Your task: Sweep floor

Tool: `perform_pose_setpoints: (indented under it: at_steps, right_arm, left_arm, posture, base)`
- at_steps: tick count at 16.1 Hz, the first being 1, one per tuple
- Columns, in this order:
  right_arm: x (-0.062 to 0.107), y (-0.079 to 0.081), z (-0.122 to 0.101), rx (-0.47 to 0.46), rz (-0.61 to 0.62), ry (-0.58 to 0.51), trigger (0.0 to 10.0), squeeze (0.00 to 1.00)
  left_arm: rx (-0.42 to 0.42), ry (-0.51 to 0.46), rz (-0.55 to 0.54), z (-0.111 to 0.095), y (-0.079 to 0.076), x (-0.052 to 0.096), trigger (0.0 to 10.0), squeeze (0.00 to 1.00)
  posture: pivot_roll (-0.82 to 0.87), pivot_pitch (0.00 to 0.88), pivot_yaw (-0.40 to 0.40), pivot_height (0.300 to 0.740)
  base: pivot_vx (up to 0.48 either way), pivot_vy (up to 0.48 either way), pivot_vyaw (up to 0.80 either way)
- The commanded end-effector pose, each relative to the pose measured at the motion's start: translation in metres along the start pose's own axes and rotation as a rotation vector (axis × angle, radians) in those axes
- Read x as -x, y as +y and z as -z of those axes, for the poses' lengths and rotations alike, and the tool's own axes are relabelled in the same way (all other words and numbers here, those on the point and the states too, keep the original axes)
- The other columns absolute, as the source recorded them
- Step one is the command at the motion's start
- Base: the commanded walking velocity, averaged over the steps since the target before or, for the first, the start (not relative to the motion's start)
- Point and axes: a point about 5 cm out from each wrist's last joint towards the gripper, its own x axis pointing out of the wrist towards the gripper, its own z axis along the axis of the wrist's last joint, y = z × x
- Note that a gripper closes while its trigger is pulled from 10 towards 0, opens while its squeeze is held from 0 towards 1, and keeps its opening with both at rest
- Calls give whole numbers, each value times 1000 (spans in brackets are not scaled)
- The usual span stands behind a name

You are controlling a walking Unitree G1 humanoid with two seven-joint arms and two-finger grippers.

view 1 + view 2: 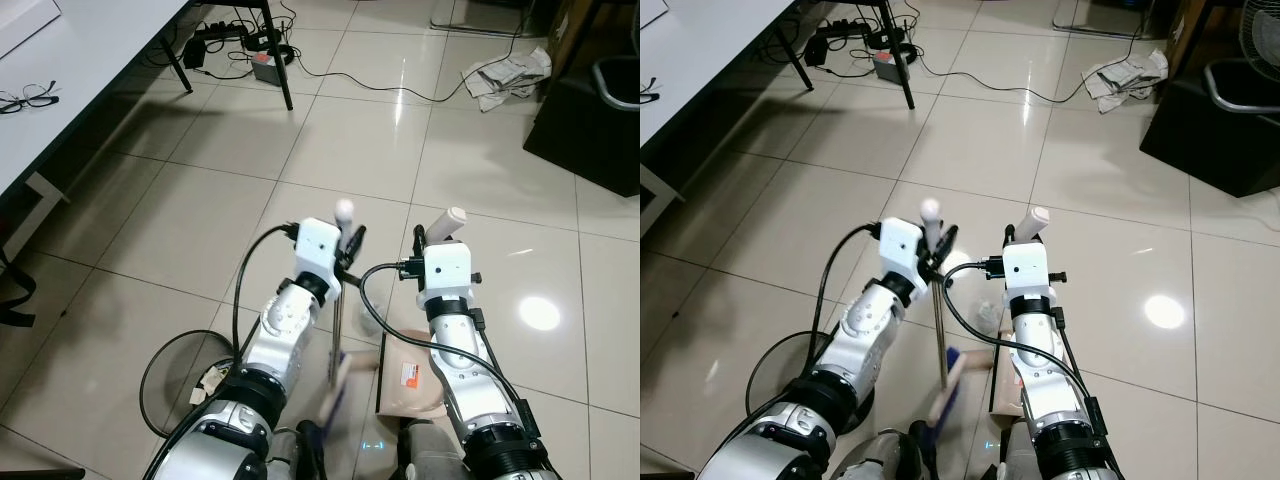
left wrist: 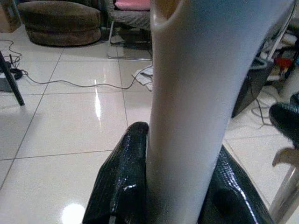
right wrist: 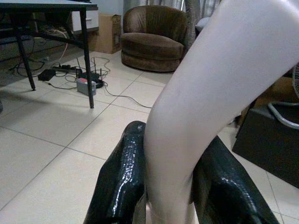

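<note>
Our left gripper (image 2: 180,186) clamps its fingers on the broom handle (image 1: 337,330) while our right gripper (image 3: 170,186) grips the dustpan handle (image 1: 447,224), dustpan (image 1: 405,385) at five o'clock to catch debris.

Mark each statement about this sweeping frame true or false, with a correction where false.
1. The left gripper is shut on the broom handle. True.
2. The right gripper is open with nothing in it. False: it is shut on the dustpan handle.
3. Crumpled paper lies on the tiled floor ahead, to the robot's right. True.
4. A brown armchair stands in the room. True.
5. The power strip sits on the desk. False: it lies on the floor beneath it.
</note>
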Motion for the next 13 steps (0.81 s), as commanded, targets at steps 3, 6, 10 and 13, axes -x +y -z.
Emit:
perform_pose_setpoints:
  at_steps: [3, 6, 10, 13]
  right_arm:
    - [7, 26, 3, -91, -75, 43, 10000, 0]
    - [7, 26, 2, -102, -75, 41, 10000, 0]
    - [8, 25, 1, -106, -77, 31, 10000, 0]
    - [14, 20, 2, -148, -54, 25, 10000, 0]
  left_arm:
    - [246, -54, 55, -6, -36, -11, 10000, 0]
    - [331, -43, 91, -4, -44, -10, 10000, 0]
    - [272, -55, 132, -7, -41, -9, 10000, 0]
    - [189, -68, 198, -12, -32, -6, 10000, 0]
  posture:
    - [-76, 224, 169, 740]
    - [-80, 220, 170, 740]
    - [-84, 206, 168, 740]
    - [-80, 184, 169, 740]
  base:
    - [0, 0, 0]
    - [0, 0, 0]
    - [0, 0, 0]
    - [0, 0, 0]
